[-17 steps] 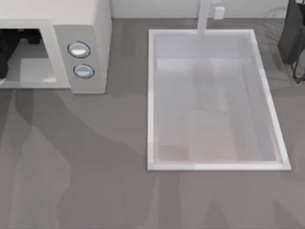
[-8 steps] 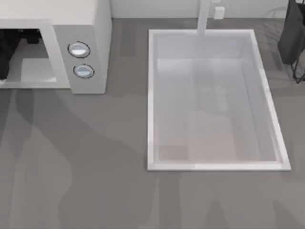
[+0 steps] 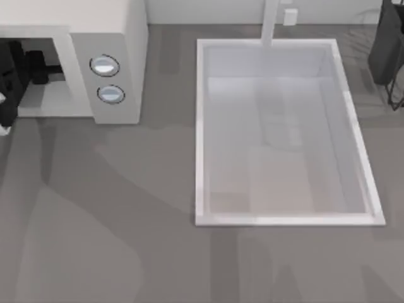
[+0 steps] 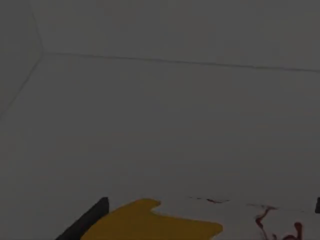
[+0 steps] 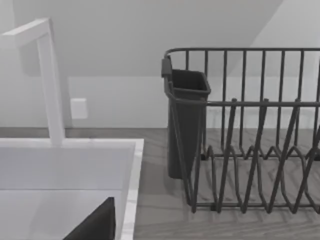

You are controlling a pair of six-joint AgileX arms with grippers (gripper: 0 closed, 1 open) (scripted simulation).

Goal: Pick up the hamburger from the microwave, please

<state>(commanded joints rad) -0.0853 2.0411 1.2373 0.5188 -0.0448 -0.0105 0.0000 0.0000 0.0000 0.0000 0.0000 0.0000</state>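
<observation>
one left hand [image 3: 7, 76] in microwave [image 3: 120, 38], hamburger [image 4: 150, 225] at fingertip [image 4: 87, 220]

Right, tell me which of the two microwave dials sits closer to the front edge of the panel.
The lower dial on the microwave, beneath the upper dial in the top view, nearest the panel's front edge.

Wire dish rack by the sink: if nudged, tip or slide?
Probably slides rather than tips: the dish rack looks broad at its base. Its thin wire bars suggest light yet fairly stiff. The tall caddy at its end may wobble.
</observation>
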